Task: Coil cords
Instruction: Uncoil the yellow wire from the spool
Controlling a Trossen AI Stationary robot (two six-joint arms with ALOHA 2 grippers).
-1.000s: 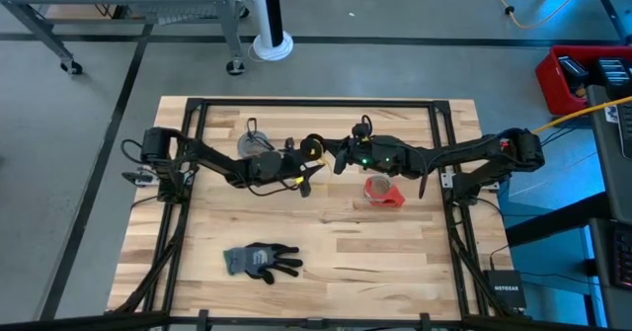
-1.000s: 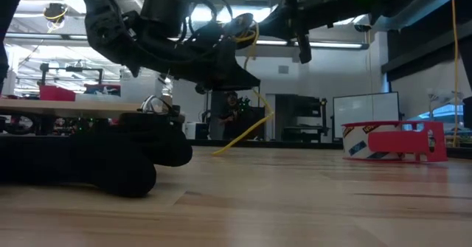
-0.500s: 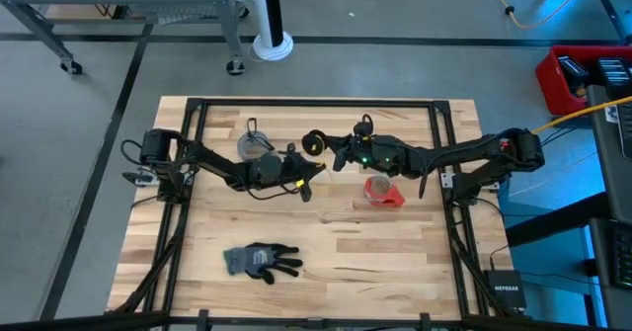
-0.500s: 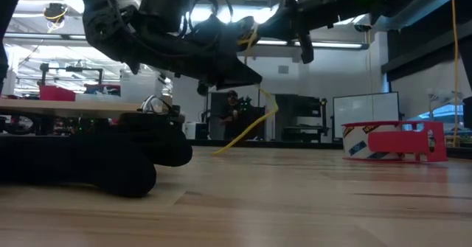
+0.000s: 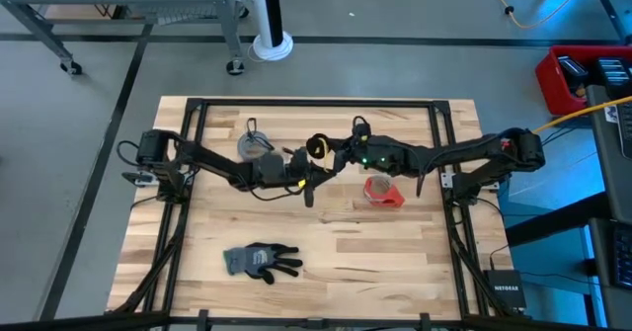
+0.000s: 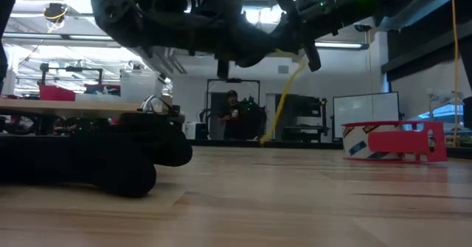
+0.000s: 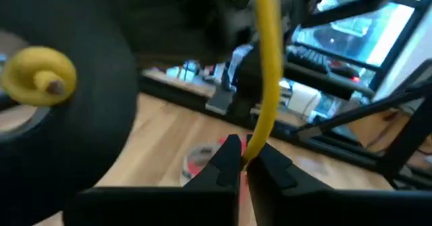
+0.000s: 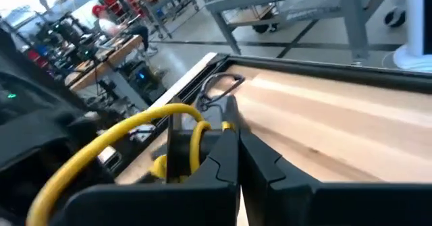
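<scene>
Both your arms meet mid-worktop (image 5: 395, 262), raised above the wood. Left claw (image 5: 309, 178) sits just L of centre; in its wrist view the fingers (image 7: 229, 160) are pinched nearly together on the yellow cord (image 7: 265, 71), which runs up from the tips past the cam. Right claw (image 5: 336, 156) is just beside it, toward the far edge; its wrist view has the fingers (image 8: 226, 148) closed down w/ the yellow cord looping in front of them, so it's gripping that same cord. From above you see a small yellow-and-black coil (image 5: 318, 146) btwn the two claws. In the low view a yellow strand (image 6: 286, 92) hangs from the arms down toward the wood. Can't pick out the black cord for sure in any view. A red tape roll (image 5: 381, 191) lies on the wood near the right arm, right of both claws & apart from them. Grey tape roll (image 5: 259, 143) w/ a wire loop sits by the left arm, far side. Dark glove (image 5: 262, 260) lies flat toward the near edge, well apart from everything else. Low view also has a person (image 6: 233, 114) standing in the room beyond.
</scene>
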